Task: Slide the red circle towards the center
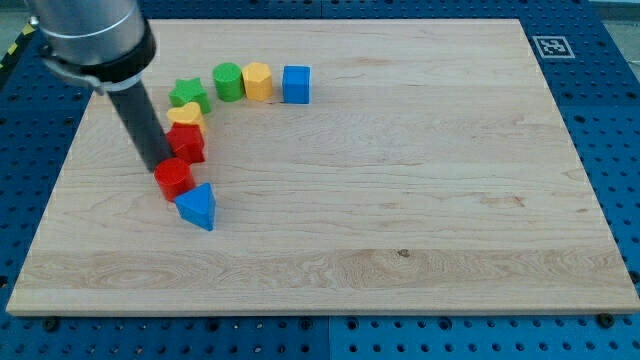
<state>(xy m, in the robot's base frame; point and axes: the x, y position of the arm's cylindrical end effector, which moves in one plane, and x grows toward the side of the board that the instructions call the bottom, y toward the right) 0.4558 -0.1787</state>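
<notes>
The red circle (174,179) lies at the view's left side of the wooden board (400,200), low in a curved row of blocks. My tip (159,166) rests against the red circle's upper left edge. A blue triangle (197,207) touches the red circle on its lower right. A second red block (189,143) sits just above the red circle, right of the rod; its shape is unclear.
The row curves up and right from the red block: a yellow block (185,115), a green star (188,95), a green circle (229,81), a yellow hexagon (258,81) and a blue cube (296,84). A marker tag (550,45) sits at the board's top right corner.
</notes>
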